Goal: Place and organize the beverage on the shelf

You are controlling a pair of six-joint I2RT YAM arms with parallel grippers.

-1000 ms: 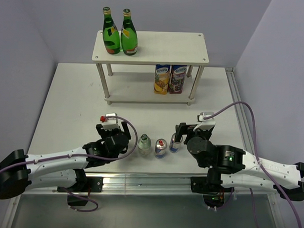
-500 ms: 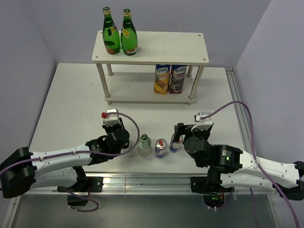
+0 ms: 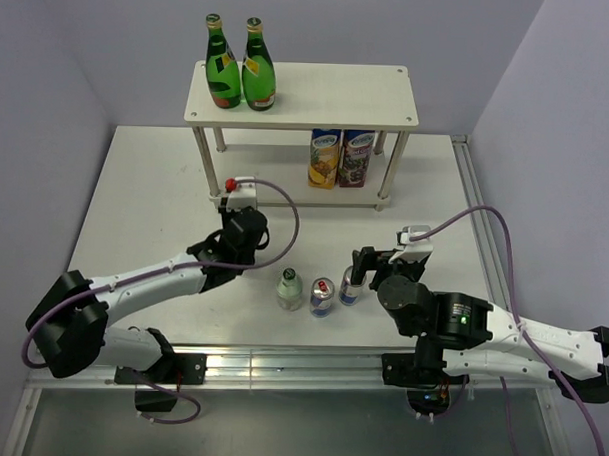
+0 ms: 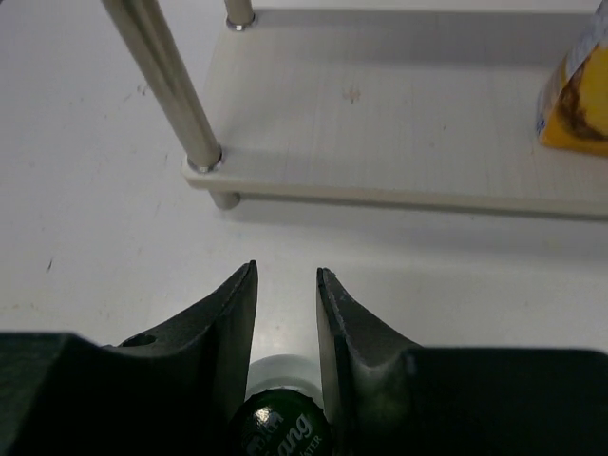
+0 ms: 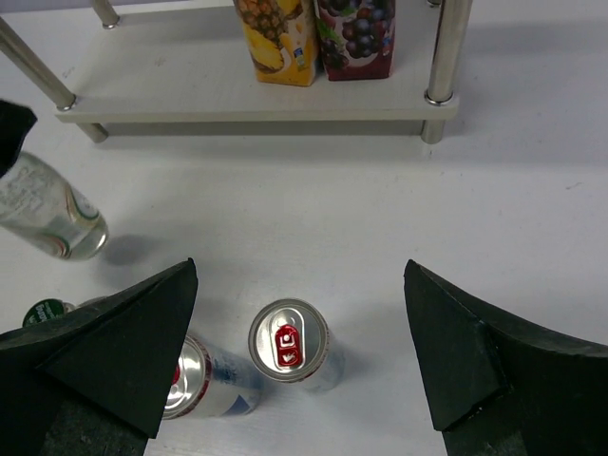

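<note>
Beverage tally: what is on the shelf (image 3: 329,94), and what is not?

B: Two green bottles (image 3: 224,80) stand together at the left end of the top board. Two juice cartons (image 3: 325,157) sit side by side on the lower board, near the right posts. Two cans (image 3: 322,298) and one standing clear bottle (image 3: 289,290) are in a row on the surface (image 3: 145,202), near the arm bases.

A: And the other clear bottle?

B: The left hand (image 4: 285,275) is clenched on it, cap toward the wrist. The right wrist view shows this carried bottle (image 5: 47,223) tilted and off the surface, in front of the lower board's left corner. I judge it is meant for the bare stretch left of the cartons.

A: Why is the right hand (image 5: 299,285) open?

B: Its fingers are spread wide with one can well below them, touching neither. It looks set to take that can next. The second can sits just beside it and could get knocked.
</note>
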